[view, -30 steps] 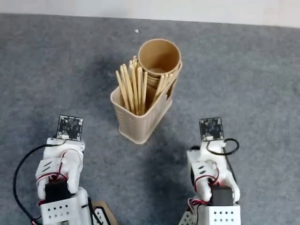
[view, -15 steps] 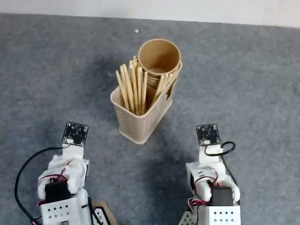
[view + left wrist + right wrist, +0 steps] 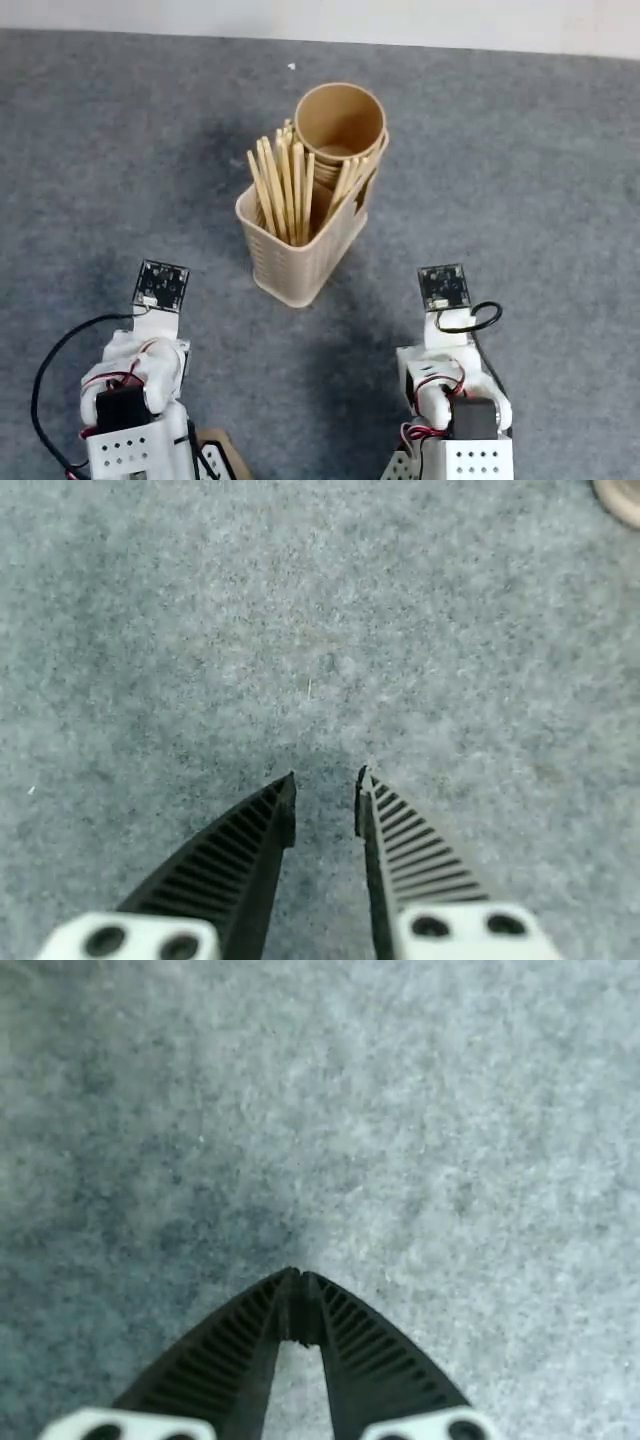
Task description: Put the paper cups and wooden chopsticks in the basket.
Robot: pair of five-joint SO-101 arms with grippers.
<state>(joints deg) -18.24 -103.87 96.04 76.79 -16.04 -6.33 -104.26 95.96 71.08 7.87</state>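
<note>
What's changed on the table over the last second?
The left arm and right arm drew back slightly toward their bases, away from the basket, then held still. Nothing was grasped or released: the left gripper is slightly open and empty, the right gripper shut on nothing. The paper cups and chopsticks stayed in the basket.

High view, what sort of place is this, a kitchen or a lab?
Likely a robot test bench: the left arm and right arm sit on a grey carpeted table with a basket of paper cups and wooden chopsticks.
</note>
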